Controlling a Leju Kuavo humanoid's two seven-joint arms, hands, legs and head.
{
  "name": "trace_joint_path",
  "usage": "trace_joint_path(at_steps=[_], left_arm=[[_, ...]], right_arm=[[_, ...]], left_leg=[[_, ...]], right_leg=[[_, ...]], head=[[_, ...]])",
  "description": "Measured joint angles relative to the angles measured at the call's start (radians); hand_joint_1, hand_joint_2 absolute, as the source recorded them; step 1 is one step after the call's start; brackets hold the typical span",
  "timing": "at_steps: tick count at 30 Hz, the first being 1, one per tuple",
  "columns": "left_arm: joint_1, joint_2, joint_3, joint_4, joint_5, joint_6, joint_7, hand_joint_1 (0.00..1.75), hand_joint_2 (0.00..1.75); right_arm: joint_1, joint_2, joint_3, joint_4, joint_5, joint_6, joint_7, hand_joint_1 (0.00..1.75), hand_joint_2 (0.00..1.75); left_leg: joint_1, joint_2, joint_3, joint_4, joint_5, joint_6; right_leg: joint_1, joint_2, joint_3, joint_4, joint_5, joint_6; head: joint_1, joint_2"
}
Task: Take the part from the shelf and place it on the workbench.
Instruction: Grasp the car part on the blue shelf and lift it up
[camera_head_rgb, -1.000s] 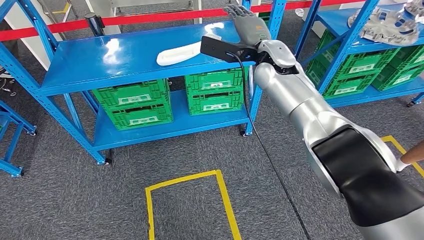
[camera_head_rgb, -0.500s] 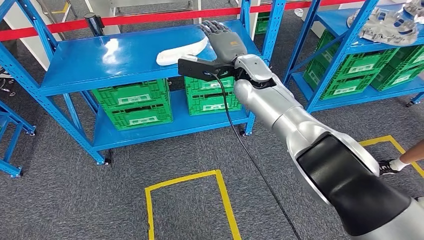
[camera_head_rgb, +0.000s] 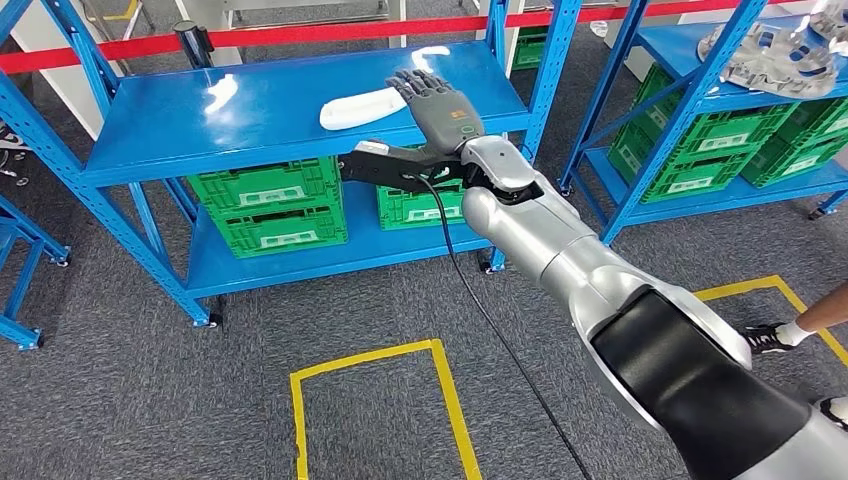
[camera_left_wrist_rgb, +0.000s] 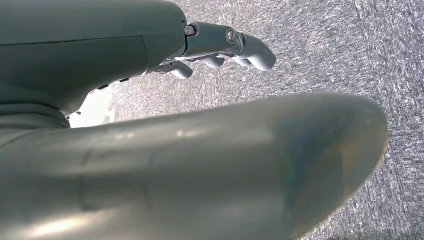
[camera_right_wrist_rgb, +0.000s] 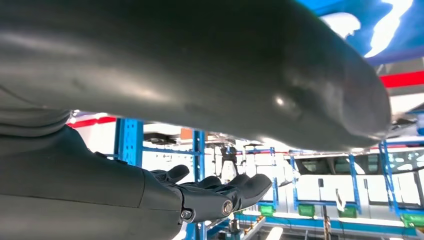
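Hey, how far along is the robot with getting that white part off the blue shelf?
Nothing is finished yet: the long white curved part lies on the blue metal shelf's top level. In hand: the right hand reaches over the shelf edge beside the part, fingers spread, holding nothing. Left: grasp it, lift it, carry it to the workbench.

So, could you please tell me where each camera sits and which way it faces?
Head view: high on the body, looking down at the blue shelf, white part and carpet; right arm and right hand show.
Left wrist view: behind the left hand, facing grey carpet.
Right wrist view: behind the right hand, facing shelving.
Head and right wrist views share the right hand.
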Motion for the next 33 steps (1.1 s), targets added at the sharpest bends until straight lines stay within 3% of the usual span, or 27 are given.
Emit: trace_joint_path(at_steps=[2, 3, 4, 7, 9, 13, 15, 17, 19, 20, 22, 23, 24, 27, 29, 32, 33], left_arm=[[0.001, 0.000, -0.001, 0.000, -0.004, 0.000, 0.002, 0.00, 0.00], [0.002, 0.000, -0.003, 0.000, -0.006, 0.000, 0.005, 0.00, 0.00], [0.004, 0.000, -0.004, 0.000, -0.008, 0.000, 0.008, 0.00, 0.00], [0.010, 0.001, -0.007, 0.000, -0.012, 0.000, 0.016, 0.00, 0.00], [0.011, 0.004, -0.008, -0.001, -0.014, 0.000, 0.017, 0.00, 0.00], [0.013, 0.005, -0.008, -0.001, -0.015, 0.001, 0.013, 0.00, 0.00], [0.014, 0.007, -0.008, -0.001, -0.015, 0.002, 0.012, 0.00, 0.00], [0.014, 0.010, -0.008, -0.001, -0.015, 0.002, 0.012, 0.00, 0.00], [0.016, 0.010, -0.008, -0.001, -0.015, 0.002, 0.012, 0.00, 0.00], [0.017, 0.010, -0.008, -0.001, -0.015, 0.002, 0.012, 0.00, 0.00], [0.019, 0.012, -0.008, -0.001, -0.015, 0.002, 0.012, 0.00, 0.00], [0.019, 0.012, -0.008, -0.001, -0.015, 0.002, 0.011, 0.00, 0.00], [0.020, 0.013, -0.008, -0.001, -0.015, 0.003, 0.010, 0.00, 0.00], [0.022, 0.014, -0.008, -0.001, -0.015, 0.003, 0.008, 0.00, 0.00], [0.024, 0.014, -0.008, -0.001, -0.015, 0.003, 0.008, 0.00, 0.00], [0.025, 0.014, -0.008, -0.001, -0.015, 0.003, 0.008, 0.00, 0.00], [0.026, 0.014, -0.008, -0.001, -0.015, 0.003, 0.008, 0.00, 0.00]], right_arm=[[0.011, -0.004, 0.002, -0.001, 0.000, -0.002, 0.005, 0.00, 0.00], [0.021, -0.007, 0.004, -0.003, 0.000, -0.005, 0.009, 0.00, 0.00], [0.030, -0.009, 0.005, -0.006, 0.000, -0.008, 0.012, 0.00, 0.00], [0.050, -0.012, 0.006, -0.021, -0.001, -0.017, 0.016, 0.00, 0.00], [0.060, -0.012, 0.009, -0.035, -0.002, -0.020, 0.016, 0.00, 0.00], [0.080, -0.015, 0.016, -0.060, -0.003, -0.026, 0.017, 0.00, 0.00], [0.094, -0.016, 0.020, -0.079, -0.002, -0.032, 0.014, 0.00, 0.00], [0.121, -0.017, 0.026, -0.098, -0.001, -0.034, 0.010, 0.00, 0.00], [0.152, -0.017, 0.033, -0.117, 0.003, -0.034, 0.012, 0.00, 0.00], [0.163, -0.017, 0.036, -0.128, 0.005, -0.034, 0.016, 0.00, 0.00], [0.172, -0.017, 0.038, -0.149, 0.010, -0.031, 0.026, 0.00, 0.00], [0.173, -0.017, 0.039, -0.158, 0.012, -0.028, 0.030, 0.00, 0.00], [0.175, -0.017, 0.039, -0.166, 0.013, -0.025, 0.034, 0.00, 0.00], [0.190, -0.019, 0.041, -0.195, 0.017, -0.015, 0.041, 0.00, 0.00], [0.195, -0.022, 0.041, -0.210, 0.018, -0.011, 0.044, 0.00, 0.00], [0.206, -0.027, 0.041, -0.216, 0.019, -0.009, 0.047, 0.00, 0.00], [0.213, -0.029, 0.041, -0.217, 0.019, -0.009, 0.048, 0.00, 0.00]], left_leg=[[0.003, 0.000, -0.002, 0.000, 0.001, 0.001], [0.005, -0.001, -0.003, 0.001, 0.001, -0.001], [0.008, -0.002, -0.005, 0.003, 0.000, -0.004], [0.015, -0.003, -0.009, 0.015, -0.006, -0.024], [0.015, -0.003, -0.009, 0.021, -0.011, -0.042], [0.022, -0.003, -0.007, 0.024, -0.017, -0.070], [0.022, -0.003, -0.046, 0.104, -0.059, -0.073], [0.017, -0.004, -0.114, 0.237, -0.110, -0.072], [0.012, -0.004, -0.148, 0.290, -0.107, -0.067], [0.009, -0.004, -0.137, 0.261, -0.080, -0.062], [0.001, -0.004, -0.079, 0.141, -0.016, -0.049], [-0.003, -0.004, -0.050, 0.086, -0.002, -0.042], [-0.006, -0.005, -0.031, 0.053, -0.001, -0.036], [-0.008, -0.006, -0.013, 0.031, -0.025, -0.020], [-0.003, -0.007, 0.005, 0.022, -0.035, -0.008], [0.000, -0.010, 0.031, 0.017, -0.056, 0.000], [0.000, -0.012, 0.042, 0.017, -0.065, -0.001]], right_leg=[[-0.009, 0.001, -0.056, 0.132, -0.063, 0.011], [-0.014, 0.001, -0.067, 0.163, -0.070, 0.015], [-0.018, 0.001, -0.058, 0.153, -0.058, 0.019], [-0.026, 0.000, 0.048, -0.036, 0.016, 0.023], [-0.022, 0.002, 0.084, -0.103, 0.028, 0.011], [-0.015, 0.005, 0.090, -0.109, 0.031, -0.026], [-0.017, 0.005, 0.099, -0.114, 0.032, -0.041], [-0.013, 0.005, 0.106, -0.114, 0.024, -0.051], [-0.007, 0.006, 0.118, -0.113, 0.012, -0.056], [-0.005, 0.007, 0.126, -0.113, 0.005, -0.055], [-0.002, 0.008, 0.145, -0.113, -0.013, -0.051], [0.000, 0.009, 0.152, -0.113, -0.022, -0.046], [0.000, 0.009, 0.156, -0.115, -0.029, -0.040], [0.001, 0.009, 0.160, -0.109, -0.029, -0.027], [0.000, 0.007, 0.127, -0.048, -0.031, -0.017], [-0.005, 0.006, 0.002, 0.130, -0.084, -0.002], [-0.007, 0.006, -0.035, 0.166, -0.099, 0.000]], head=[[0.001, 0.000], [0.001, 0.000], [0.001, 0.000], [0.001, 0.000], [0.000, 0.000], [-0.001, 0.000], [-0.004, 0.000], [-0.005, 0.000], [-0.006, 0.000], [-0.006, 0.000], [-0.005, 0.000], [-0.006, 0.000], [-0.005, 0.000], [-0.004, 0.000], [-0.003, 0.000], [-0.001, 0.000], [-0.001, 0.000]])
